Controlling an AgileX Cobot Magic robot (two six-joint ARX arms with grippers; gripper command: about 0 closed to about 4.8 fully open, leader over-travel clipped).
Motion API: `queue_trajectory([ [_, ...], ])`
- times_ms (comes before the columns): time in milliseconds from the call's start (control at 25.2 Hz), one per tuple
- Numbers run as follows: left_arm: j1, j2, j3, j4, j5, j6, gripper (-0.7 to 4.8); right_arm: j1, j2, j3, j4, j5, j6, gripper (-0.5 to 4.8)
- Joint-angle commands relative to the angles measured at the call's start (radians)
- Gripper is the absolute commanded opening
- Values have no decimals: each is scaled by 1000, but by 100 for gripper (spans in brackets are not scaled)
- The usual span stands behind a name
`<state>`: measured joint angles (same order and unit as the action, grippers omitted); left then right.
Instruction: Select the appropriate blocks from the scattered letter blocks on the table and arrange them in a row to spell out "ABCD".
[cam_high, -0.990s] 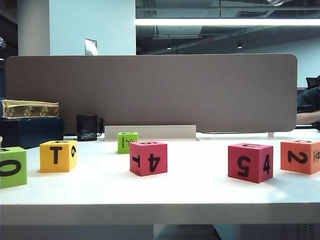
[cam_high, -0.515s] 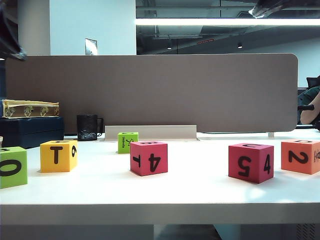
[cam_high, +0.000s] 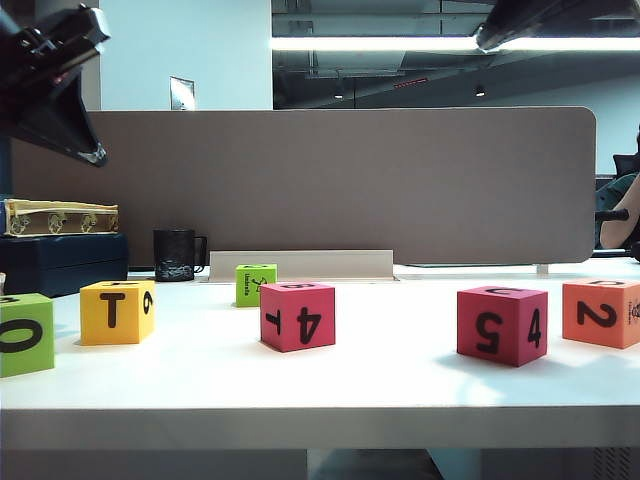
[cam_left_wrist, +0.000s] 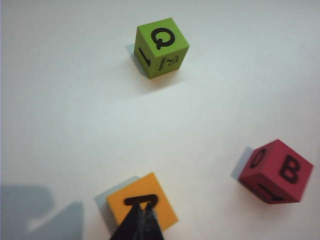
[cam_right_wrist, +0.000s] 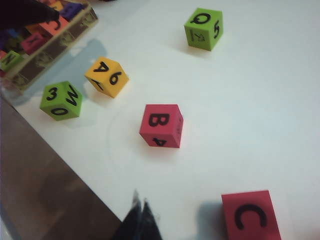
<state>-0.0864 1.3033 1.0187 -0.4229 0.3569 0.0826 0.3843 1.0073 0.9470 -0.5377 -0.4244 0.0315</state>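
On the white table (cam_high: 400, 385) stand a yellow block (cam_high: 117, 311) marked T, a magenta block (cam_high: 297, 316) marked T and 4, a magenta block (cam_high: 502, 325) marked 5 and 4, and an orange block (cam_high: 600, 312) marked 2. My left gripper (cam_high: 92, 152) hangs high at the far left. In its wrist view it (cam_left_wrist: 145, 214) is shut and empty, over the yellow block's (cam_left_wrist: 142, 206) A face, with the magenta B block (cam_left_wrist: 276, 171) off to one side. My right gripper (cam_right_wrist: 140, 206) is shut and empty, above bare table between the B block (cam_right_wrist: 161, 125) and the C block (cam_right_wrist: 251, 215).
A lime-green 0 block (cam_high: 25, 333) sits at the far left and a small lime-green block (cam_high: 255, 284) behind the row. A black mug (cam_high: 175, 255) and a box of spare blocks (cam_right_wrist: 45, 35) stand by the grey-brown divider (cam_high: 300, 180).
Both arms have come into the exterior view from above. The left one has dropped lower at the upper left, and the right one shows more at the top right. No block has moved.
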Motion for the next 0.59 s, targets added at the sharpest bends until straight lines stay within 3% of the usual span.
queue_trajectory([
  [40, -8, 22, 32, -37, -26, 49, -6, 34, -2, 5, -8, 21, -10, -2],
  [594, -18, 71, 89, -85, -68, 82, -6, 85, 12, 6, -18, 43, -10, -2],
])
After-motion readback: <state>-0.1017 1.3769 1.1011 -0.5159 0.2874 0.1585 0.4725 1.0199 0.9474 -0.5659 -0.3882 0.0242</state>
